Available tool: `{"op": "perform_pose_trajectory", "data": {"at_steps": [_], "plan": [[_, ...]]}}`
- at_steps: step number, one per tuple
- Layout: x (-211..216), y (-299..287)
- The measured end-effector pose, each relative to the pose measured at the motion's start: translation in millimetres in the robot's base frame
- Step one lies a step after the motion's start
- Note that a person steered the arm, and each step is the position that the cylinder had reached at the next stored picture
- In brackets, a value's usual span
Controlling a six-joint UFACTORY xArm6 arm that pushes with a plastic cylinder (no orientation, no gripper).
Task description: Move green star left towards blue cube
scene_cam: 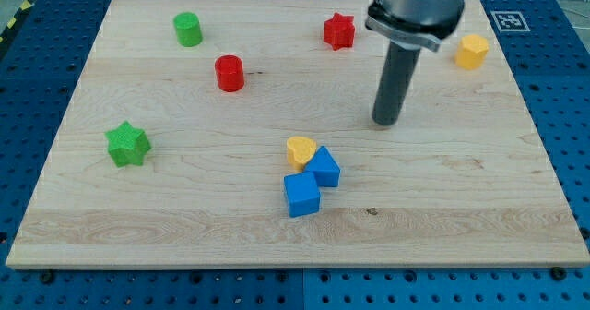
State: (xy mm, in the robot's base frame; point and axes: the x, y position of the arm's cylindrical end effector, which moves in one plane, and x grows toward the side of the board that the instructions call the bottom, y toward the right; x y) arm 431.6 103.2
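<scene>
The green star lies near the board's left edge, at mid height. The blue cube lies at the lower middle, touching a second blue block and a yellow heart just above it. My tip rests on the board right of centre, above and to the right of the blue cluster and far to the right of the green star.
A green cylinder and a red cylinder stand at the upper left. A red star lies at the top middle. A yellow block sits at the upper right. The wooden board rests on a blue perforated table.
</scene>
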Motion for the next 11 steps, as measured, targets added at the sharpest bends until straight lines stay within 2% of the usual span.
{"op": "perform_pose_trajectory", "data": {"at_steps": [1,4,5,6,7,8,11], "plan": [[-11.6,-35.7],[-11.6,-255.0],[-4.6,-295.4],[21.0,-328.3],[40.5,-347.2],[61.9,-336.7],[32.3,-324.9]]}}
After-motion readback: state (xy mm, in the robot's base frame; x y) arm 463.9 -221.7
